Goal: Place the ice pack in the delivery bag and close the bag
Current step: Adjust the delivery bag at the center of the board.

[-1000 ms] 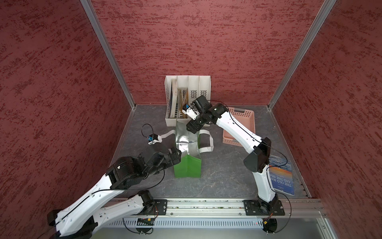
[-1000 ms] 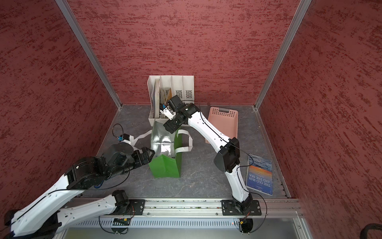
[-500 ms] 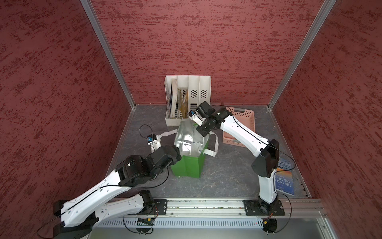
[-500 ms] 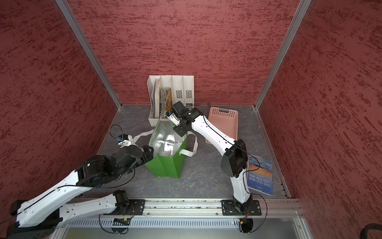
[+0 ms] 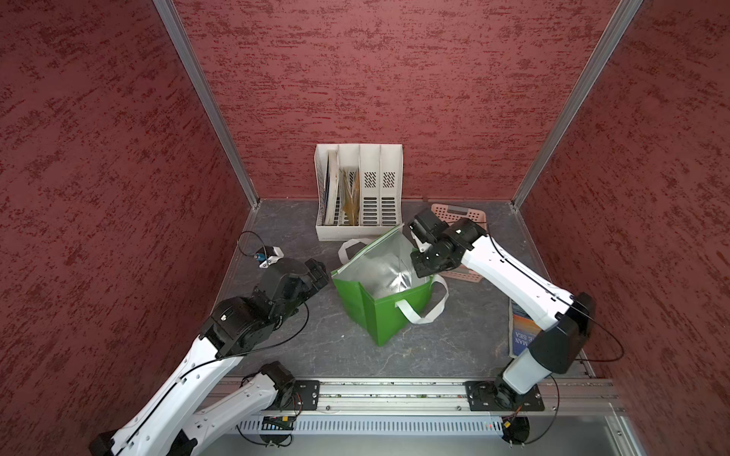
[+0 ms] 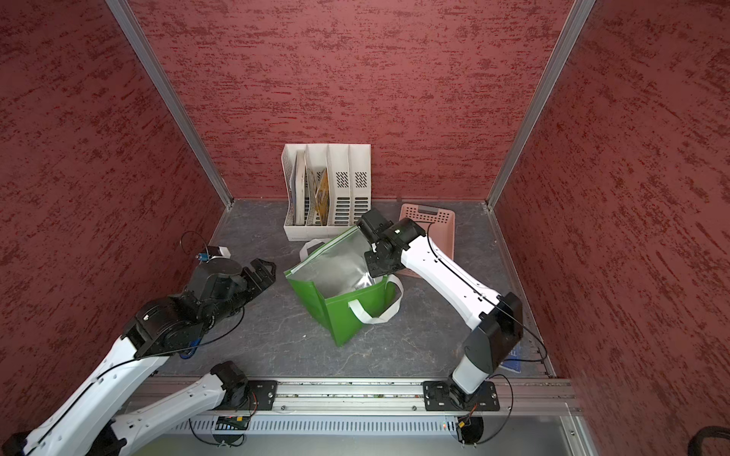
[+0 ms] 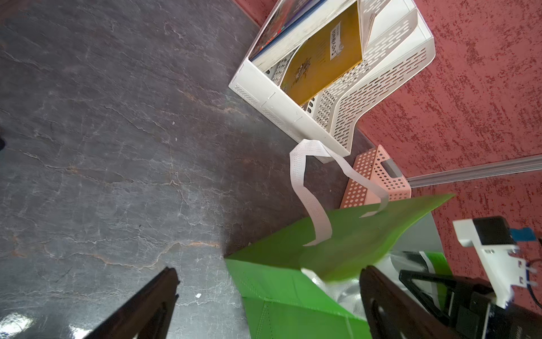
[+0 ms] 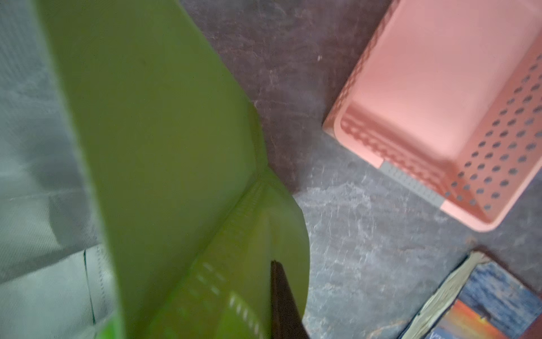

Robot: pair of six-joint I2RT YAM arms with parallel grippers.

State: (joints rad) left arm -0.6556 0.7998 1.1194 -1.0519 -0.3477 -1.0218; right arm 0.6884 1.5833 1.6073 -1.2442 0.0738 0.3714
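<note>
Walls (image 5: 395, 98): red and rough-textured, closing three sides around the delivery bag (image 5: 381, 316).
Floor (image 5: 316, 343): dark grey, veined like stone. The bag stands near its middle with the mouth open, silver lining showing and one corner turned toward the rail.
Rail (image 5: 395, 395): metal strip along the near edge, well in front of the bag.
Open floor: bare stretches in front of the bag and to its left.
File rack (image 5: 371, 189): white, just behind the bag, against the back wall.
Basket (image 5: 462, 213): pink, behind and right of the bag.
Book (image 5: 521, 335): flat, right of the bag, at the side edge.
Right gripper (image 6: 374, 271): pinched together on the bag's far-right rim — that wall stands higher.
Left gripper (image 6: 265, 271): fingers spread wide, just left of the bag, not touching.
</note>
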